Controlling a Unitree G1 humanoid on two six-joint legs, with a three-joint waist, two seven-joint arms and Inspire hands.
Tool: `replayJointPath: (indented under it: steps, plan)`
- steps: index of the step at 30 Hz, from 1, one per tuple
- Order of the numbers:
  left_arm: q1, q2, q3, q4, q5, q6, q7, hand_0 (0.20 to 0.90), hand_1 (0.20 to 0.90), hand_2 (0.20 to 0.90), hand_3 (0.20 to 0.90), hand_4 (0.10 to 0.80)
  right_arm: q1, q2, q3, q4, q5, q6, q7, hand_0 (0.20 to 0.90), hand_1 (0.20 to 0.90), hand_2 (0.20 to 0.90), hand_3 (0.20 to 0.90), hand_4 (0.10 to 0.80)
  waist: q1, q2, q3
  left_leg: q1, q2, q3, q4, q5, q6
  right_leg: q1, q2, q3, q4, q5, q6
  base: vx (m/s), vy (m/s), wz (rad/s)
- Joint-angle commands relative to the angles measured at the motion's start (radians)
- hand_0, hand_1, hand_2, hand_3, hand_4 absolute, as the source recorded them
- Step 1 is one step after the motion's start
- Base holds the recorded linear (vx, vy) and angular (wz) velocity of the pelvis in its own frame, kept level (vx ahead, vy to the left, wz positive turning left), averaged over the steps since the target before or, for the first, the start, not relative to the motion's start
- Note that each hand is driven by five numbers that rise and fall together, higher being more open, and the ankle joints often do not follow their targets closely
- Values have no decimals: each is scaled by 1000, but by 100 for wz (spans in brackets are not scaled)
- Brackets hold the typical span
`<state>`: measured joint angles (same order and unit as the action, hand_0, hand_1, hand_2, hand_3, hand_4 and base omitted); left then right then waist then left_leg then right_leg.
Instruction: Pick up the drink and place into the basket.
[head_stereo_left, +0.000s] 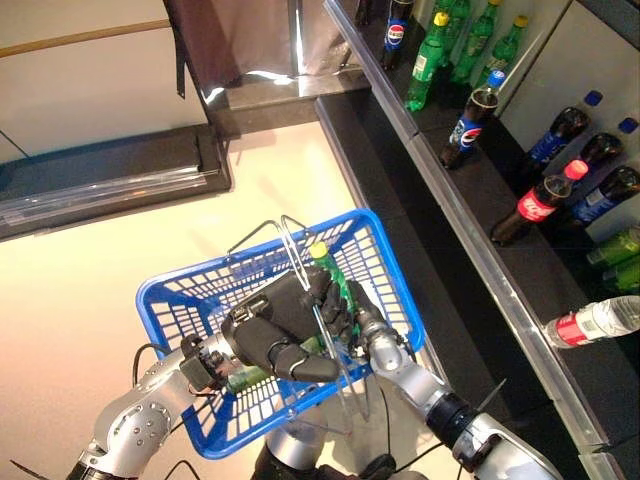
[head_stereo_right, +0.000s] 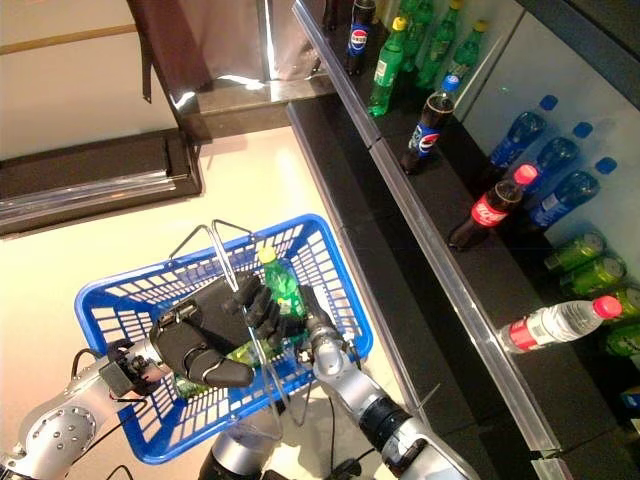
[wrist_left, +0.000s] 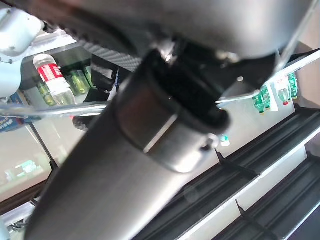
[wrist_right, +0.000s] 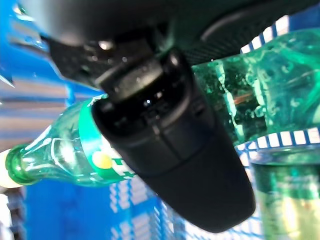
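My left hand (head_stereo_left: 275, 325) is shut on the thin wire handles (head_stereo_left: 295, 240) of the blue basket (head_stereo_left: 160, 283) and holds it up in front. My right hand (head_stereo_left: 355, 310) reaches in over the basket's near right side and is shut on a green bottle (head_stereo_left: 335, 280) with a yellow cap, held slanting inside the basket. In the right wrist view the thumb (wrist_right: 175, 150) lies curled across that green bottle (wrist_right: 60, 155). Another green drink (head_stereo_left: 245, 378) lies on the basket's bottom, partly hidden under my left hand.
A dark shelf (head_stereo_left: 470, 230) with a metal front edge runs along the right, holding green bottles (head_stereo_left: 430, 50), cola bottles (head_stereo_left: 470, 120) (head_stereo_left: 540, 205) and a water bottle (head_stereo_left: 595, 322). A dark low platform (head_stereo_left: 110, 180) lies at the far left.
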<state>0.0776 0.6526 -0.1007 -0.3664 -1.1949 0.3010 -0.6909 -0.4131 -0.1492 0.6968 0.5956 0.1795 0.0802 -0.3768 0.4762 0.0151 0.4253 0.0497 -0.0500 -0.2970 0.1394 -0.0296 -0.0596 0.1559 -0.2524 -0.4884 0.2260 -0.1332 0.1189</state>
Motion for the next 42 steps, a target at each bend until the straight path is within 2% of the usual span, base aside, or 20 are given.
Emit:
replayJointPath:
  steps: [1,4,11,14,17,18,20,21,25,30,32,36,42]
  plan:
    - [-140,-138,33,-332,-199,-194,-152,300,300,300,200,100,33,34,95,55,-156,-48,-5,300,300,300,200,100,3,1,-239,-73,-20,33,106,-11,-6,64,40,-17,-38,33,-16,0,0,0]
    - [-141,-147,26,-340,-195,-197,-146,300,300,300,200,100,37,25,106,130,-246,-17,-17,300,300,300,200,100,10,5,-234,-82,-25,27,105,-11,-3,59,39,-19,-38,35,-12,-12,7,8]
    - [-140,-164,-3,-352,-194,-211,-119,300,300,300,200,100,-2,11,137,285,-496,153,-46,300,300,300,200,100,29,10,-219,-100,-34,19,101,0,2,45,36,-24,-37,47,-2,-22,5,8]
    - [-138,-172,-15,-357,-190,-211,-102,300,300,300,200,100,-19,18,137,300,-464,179,-67,300,300,300,200,100,36,5,-214,-99,-35,12,95,5,3,45,39,-25,-38,51,-1,0,0,0]
    - [-138,-179,-22,-361,-184,-209,-68,300,300,300,200,100,-12,30,123,324,-402,163,-96,300,300,300,200,100,40,-3,-211,-92,-32,6,92,11,3,52,43,-24,-39,55,0,27,-28,3]
    - [-138,-180,-23,-361,-184,-209,-66,300,300,300,200,100,-12,30,123,324,-399,162,-98,382,382,382,296,196,40,-3,-211,-92,-32,6,91,11,3,53,43,-24,-40,55,0,34,-22,4]
    - [-136,-177,-18,-361,-180,-214,-53,300,300,300,200,100,-5,31,117,319,-354,150,-120,808,808,808,793,693,40,-7,-211,-86,-29,4,88,12,2,56,45,-22,-40,57,1,26,-21,4]
    - [-135,-174,-14,-360,-183,-216,-38,300,300,300,200,100,0,32,108,310,-331,145,-132,900,900,900,900,800,39,-11,-211,-82,-27,3,85,13,2,58,46,-22,-40,58,1,33,-25,5]
    - [-138,-154,16,-346,-208,-210,24,300,300,300,200,100,26,11,81,217,-276,148,-178,900,900,900,900,800,28,-27,-215,-64,-18,4,77,12,0,66,51,-12,-40,57,3,58,-43,3]
    - [-101,-128,81,-309,-201,-215,45,300,300,300,200,100,110,-75,53,-84,-276,190,-239,900,900,900,900,800,-4,-50,-219,-29,6,20,64,4,-4,79,62,10,-39,54,6,63,-66,-2]
    - [-79,-108,131,-293,-205,-231,57,300,300,300,200,100,174,-148,16,-260,-286,190,-222,900,900,900,900,800,-32,-64,-226,-9,21,44,49,-1,-7,80,69,27,-43,50,9,50,-69,-12]
    - [-47,-90,189,-289,-242,-243,72,300,300,300,200,100,245,-238,-51,-517,-319,200,-184,900,900,900,900,800,-70,-78,-230,8,40,79,37,-7,-12,76,77,46,-44,46,15,14,-61,-20]
    - [3,-108,230,-280,-239,-270,111,300,300,300,200,100,303,-325,-162,-801,-336,249,-98,900,900,900,900,800,-114,-79,-236,43,59,122,25,-16,-18,81,85,74,-42,38,15,23,-20,-26]
